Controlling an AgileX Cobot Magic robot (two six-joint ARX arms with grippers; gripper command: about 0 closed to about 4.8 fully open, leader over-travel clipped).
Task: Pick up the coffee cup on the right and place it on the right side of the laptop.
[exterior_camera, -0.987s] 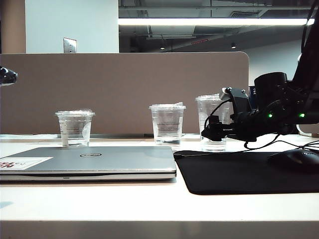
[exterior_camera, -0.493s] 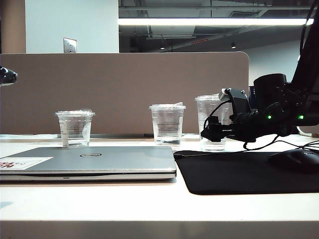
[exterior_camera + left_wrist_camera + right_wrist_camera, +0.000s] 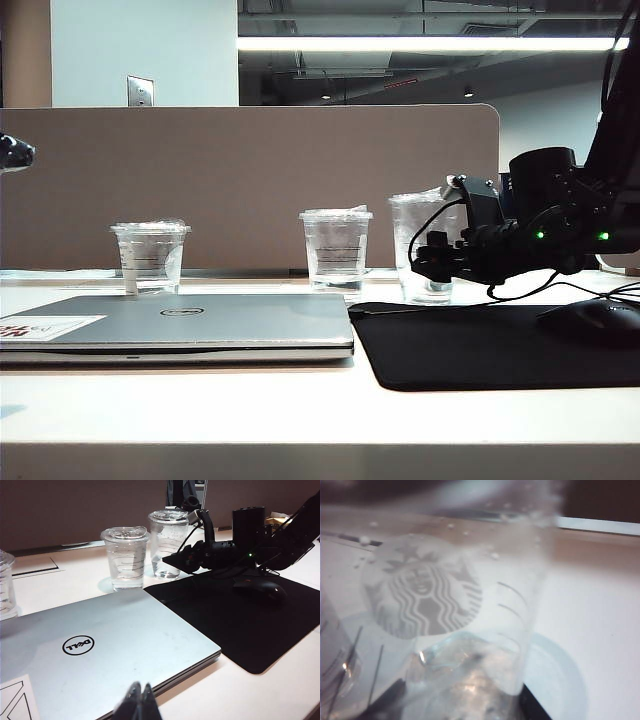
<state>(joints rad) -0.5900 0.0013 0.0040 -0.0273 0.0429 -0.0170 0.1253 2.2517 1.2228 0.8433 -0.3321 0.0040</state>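
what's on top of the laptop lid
Only a white sticker with red letters at the near left corner of the laptop. The cups stand behind it on the table. Part of the lid is outside the left wrist view.

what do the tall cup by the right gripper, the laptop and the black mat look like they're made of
Coffee cup: clear glossy plastic, seemingly; the wall shows through it. Laptop: silver-grey, likely brushed metal, with a soft matte sheen. Mouse mat: matte black, probably fabric or rubber; no reflections.

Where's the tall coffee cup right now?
In the exterior view the coffee cup stands right of centre on the table, behind the black mouse mat, rightmost of three cups, with the right gripper at its lower half.
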